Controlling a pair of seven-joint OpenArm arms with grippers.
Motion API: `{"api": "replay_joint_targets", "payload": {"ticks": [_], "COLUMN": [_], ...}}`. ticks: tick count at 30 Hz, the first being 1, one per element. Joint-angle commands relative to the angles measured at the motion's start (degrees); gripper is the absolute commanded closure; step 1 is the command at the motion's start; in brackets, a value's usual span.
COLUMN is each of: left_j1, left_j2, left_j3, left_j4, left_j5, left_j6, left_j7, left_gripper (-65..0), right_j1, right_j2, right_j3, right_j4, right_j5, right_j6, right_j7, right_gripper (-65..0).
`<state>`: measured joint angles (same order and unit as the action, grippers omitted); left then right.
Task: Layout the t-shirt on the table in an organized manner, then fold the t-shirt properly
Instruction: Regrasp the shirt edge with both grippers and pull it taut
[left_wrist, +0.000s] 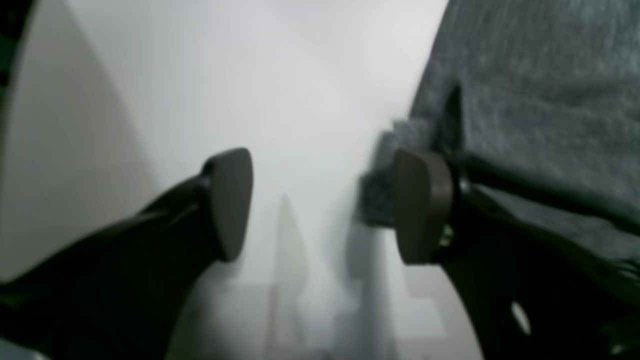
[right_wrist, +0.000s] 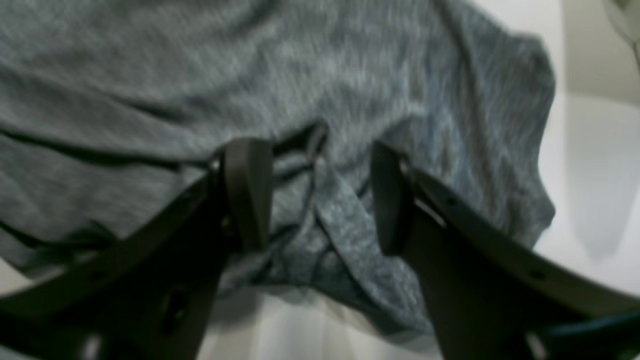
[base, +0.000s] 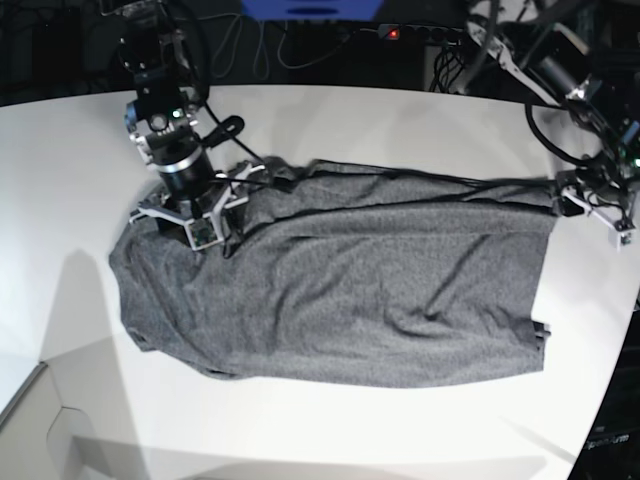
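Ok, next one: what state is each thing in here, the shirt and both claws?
t-shirt: spread lengthwise on the table, wrinkled, not yet folded, held by neither claw.
left claw: open, nothing between its jaws, at the shirt's edge.
right claw: open, jaws straddling a bunched fold of cloth.

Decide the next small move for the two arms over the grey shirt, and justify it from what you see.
Probably bring both tools in to the cloth, then regrasp to smooth. Both the left tool and right tool stand open, gripping nothing, and the t-shirt lies spread on the table but still creased along its far edge.
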<state>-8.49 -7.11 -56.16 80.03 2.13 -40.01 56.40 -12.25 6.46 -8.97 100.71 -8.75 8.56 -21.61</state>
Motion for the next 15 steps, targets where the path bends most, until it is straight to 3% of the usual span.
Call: {"api": "replay_joint_targets", "payload": {"ticks": [1, 6, 15], "left_j1": [0.10, 4.84, 4.84], "left_j2": [-0.93, -1.28, -1.02], "left_j3": [0.12, 0.56, 3.72], "left_j4": [1.25, 3.36, 3.00], "left_j5": [-3.32, -11.58, -11.85], "left_j6": [0.01, 0.01, 0.01], "left_j7": [-1.06, -1.06, -1.15], "left_gripper": [-42.4, -42.4, -42.4], "right_j1": [0.07, -0.80, -1.51], "right_j2": [0.00, -0.96, -1.23], "right_j3": [0.14, 0.14, -0.30], "right_j4": [1.40, 1.40, 1.40], "right_j5": [0.01, 0.01, 0.01], "right_j6": [-0.43, -0.43, -0.43], "right_j7": [1.08, 1.08, 0.90], "right_gripper": [-32.7, -32.8, -32.7]}}
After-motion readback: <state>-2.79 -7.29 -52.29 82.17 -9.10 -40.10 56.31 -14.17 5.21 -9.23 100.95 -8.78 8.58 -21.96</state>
